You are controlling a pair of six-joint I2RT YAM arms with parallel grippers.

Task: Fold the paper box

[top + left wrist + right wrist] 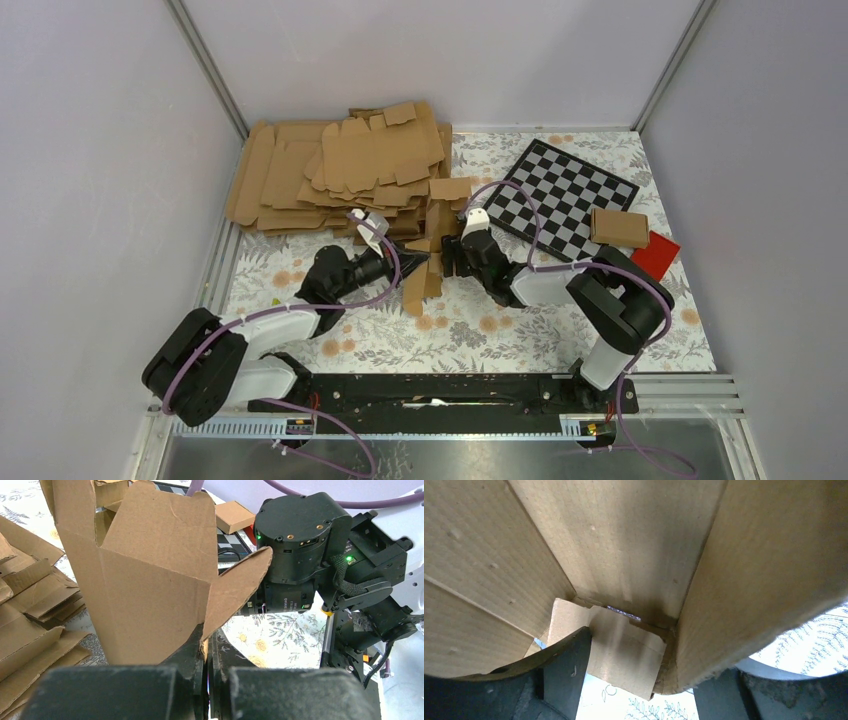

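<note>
Left claw point(206, 647), pressed together, pinches a lower flap of the box point(145, 580); right claw point(649, 662) is spread wide astride its end. Brown, creased and half-formed, it stands mid-table between them, flaps splayed.

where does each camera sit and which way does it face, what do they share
top external: fixed above and behind the arms, looking down on the floral table; both arms show, left end effector and right end effector flanking the brown cardboard paper box.
left wrist: on the left arm, facing along its shut fingers to the box and the right arm.
right wrist: on the right arm, facing into the box's inside; its dark fingers show.
shared: all three see the box.
</note>
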